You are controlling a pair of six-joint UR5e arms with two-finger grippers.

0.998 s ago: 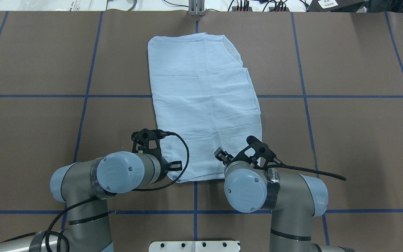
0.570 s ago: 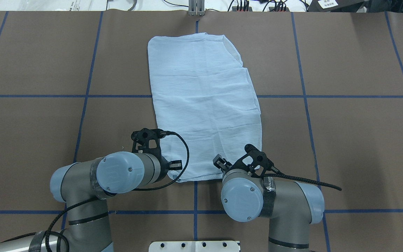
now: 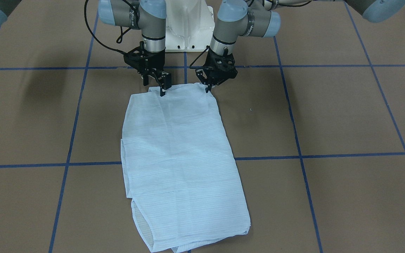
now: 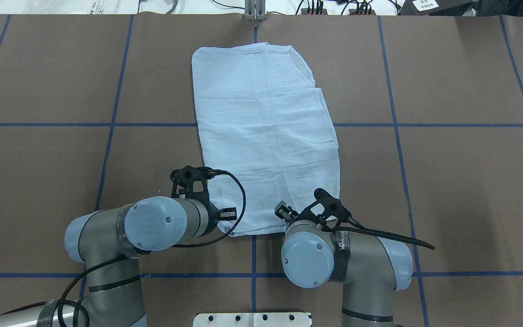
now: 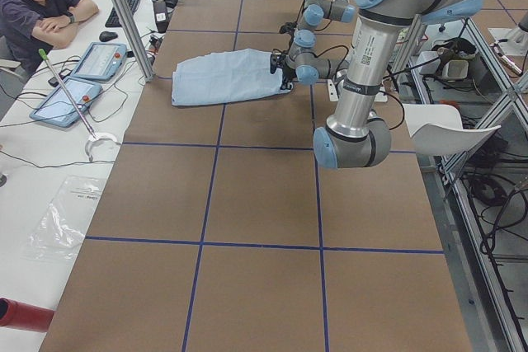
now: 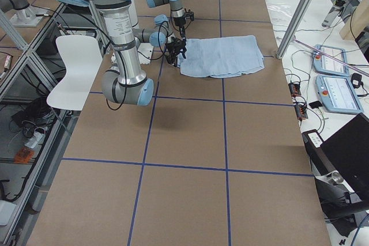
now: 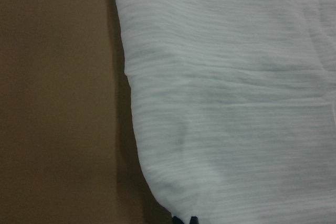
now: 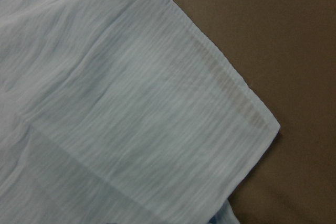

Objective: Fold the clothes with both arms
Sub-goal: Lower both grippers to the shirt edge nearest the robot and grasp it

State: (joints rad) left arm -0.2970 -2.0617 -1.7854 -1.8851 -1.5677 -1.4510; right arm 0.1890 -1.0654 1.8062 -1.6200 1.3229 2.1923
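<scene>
Overhead exterior shows the right tool (image 3: 154, 87) at the near hem of the shirt (image 4: 266, 136) lying flat mid-surface (image 4: 447, 181) — jaws spread wide, can't tell for the left tool (image 3: 213, 84) — so probably lining up a corner grab.

Table (image 4: 461, 181) open beside shirt (image 4: 261, 127) — arms (image 4: 161, 225) nearside.

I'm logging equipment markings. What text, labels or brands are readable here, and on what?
"WAN...": black strap on the right arm; remaining letters blurred.
White label, top right of overhead view: unreadable.
Sticker on the left arm: unreadable.
No text on the shirt.
</scene>
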